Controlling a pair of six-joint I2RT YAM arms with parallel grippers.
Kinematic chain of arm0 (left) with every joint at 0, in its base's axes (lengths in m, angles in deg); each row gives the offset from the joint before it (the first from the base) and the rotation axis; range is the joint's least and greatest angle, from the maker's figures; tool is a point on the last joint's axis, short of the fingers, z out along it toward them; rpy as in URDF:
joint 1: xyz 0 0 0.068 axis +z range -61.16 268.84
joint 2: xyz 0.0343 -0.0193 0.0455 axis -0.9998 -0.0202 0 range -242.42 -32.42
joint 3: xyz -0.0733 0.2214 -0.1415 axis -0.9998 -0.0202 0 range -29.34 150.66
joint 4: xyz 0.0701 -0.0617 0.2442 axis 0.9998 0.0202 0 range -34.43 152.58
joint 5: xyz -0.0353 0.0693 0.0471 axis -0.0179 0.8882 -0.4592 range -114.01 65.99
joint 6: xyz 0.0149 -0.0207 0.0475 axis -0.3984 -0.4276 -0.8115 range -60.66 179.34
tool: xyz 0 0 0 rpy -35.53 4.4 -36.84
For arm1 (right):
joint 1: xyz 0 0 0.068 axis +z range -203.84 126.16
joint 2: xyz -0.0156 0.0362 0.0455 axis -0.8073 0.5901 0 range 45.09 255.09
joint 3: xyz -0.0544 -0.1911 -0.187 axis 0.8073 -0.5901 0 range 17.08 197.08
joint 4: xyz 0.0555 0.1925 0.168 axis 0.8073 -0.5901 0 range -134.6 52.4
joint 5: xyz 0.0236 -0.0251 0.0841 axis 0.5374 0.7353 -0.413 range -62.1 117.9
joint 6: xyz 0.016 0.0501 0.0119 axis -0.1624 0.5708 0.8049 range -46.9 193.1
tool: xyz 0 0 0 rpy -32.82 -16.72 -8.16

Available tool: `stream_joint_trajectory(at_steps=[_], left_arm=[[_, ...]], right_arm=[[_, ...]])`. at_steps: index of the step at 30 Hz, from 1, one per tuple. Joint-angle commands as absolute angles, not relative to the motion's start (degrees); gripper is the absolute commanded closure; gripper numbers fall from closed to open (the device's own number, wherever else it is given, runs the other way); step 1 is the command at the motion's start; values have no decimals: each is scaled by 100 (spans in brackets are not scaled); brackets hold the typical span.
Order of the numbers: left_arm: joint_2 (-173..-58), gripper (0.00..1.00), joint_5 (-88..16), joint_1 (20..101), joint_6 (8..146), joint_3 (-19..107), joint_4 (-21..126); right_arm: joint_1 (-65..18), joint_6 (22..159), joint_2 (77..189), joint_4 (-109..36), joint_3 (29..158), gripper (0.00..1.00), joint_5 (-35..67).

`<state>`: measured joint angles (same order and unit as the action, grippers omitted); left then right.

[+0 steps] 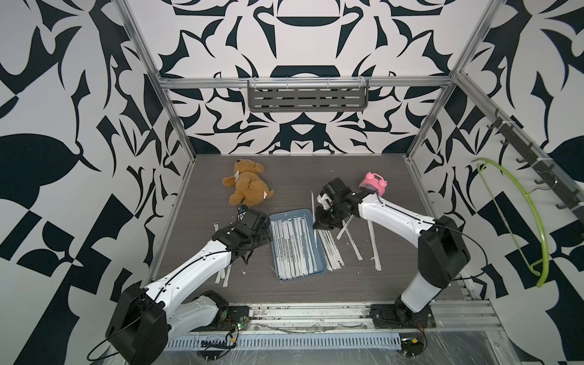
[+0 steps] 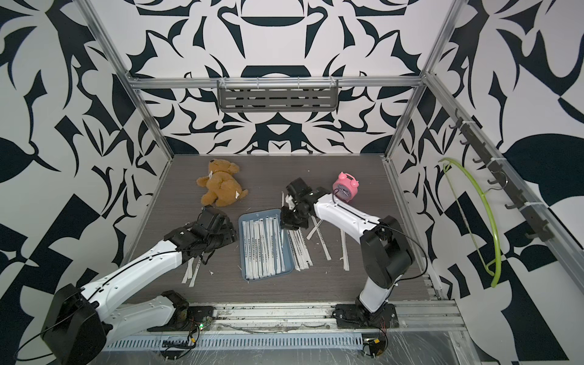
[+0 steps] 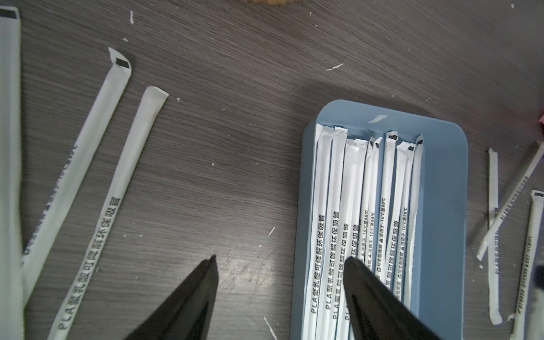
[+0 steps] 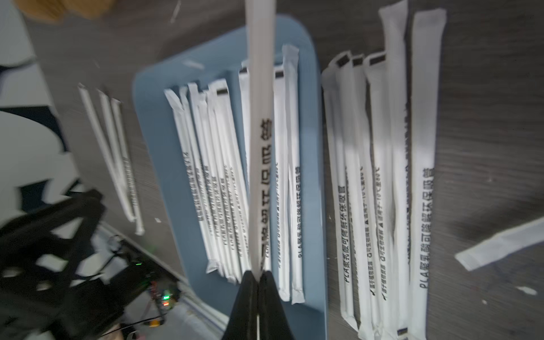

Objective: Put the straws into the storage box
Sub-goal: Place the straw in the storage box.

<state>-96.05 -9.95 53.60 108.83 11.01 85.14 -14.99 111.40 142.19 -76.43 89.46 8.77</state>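
Right claw (image 4: pixel 258 275) pinches one wrapped straw (image 4: pixel 260 88); the blue tray (image 4: pixel 159 153) below holds maybe ten packed straws (image 4: pixel 212 176), and many loose straws (image 4: pixel 382 176) wait beside.

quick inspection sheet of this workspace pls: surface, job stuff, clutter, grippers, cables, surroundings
surface: dark wood-grain tabletop, small white paper scraps scattered on it
job's things: storage box mid-table, a row of straws inside; loose straws beside it on the right arm's side; few more straws under the left arm
clutter: teddy bear, pink alarm clock
grippers: right gripper shut on one straw at the box's right rim; left gripper open, empty, over the box's left rim
cables: black cable looping off each arm; thin wires at the front rail
surroundings: patterned walls; grey slotted shelf on the back wall; green hanger on side hooks
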Motion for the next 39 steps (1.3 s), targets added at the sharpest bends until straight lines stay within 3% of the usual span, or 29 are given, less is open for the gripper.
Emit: stream_joint_trajectory(at_steps=[1, 5, 16, 39], left_arm=[[-9431, 27, -1012, 5380, 11023, 916, 8550], [-9450, 27, -1164, 5373, 11147, 770, 8356], [-9622, 28, -1294, 5365, 11149, 697, 8146], [-9684, 29, -1310, 5366, 11121, 669, 8071]], right_arm=[[-818, 11191, 14395, -8510, 9016, 97, 2565], [-440, 11349, 14638, -8648, 8991, 97, 2988], [-427, 11036, 15254, -8725, 9150, 96, 3025], [-345, 11159, 15376, -8745, 9447, 77, 3040]])
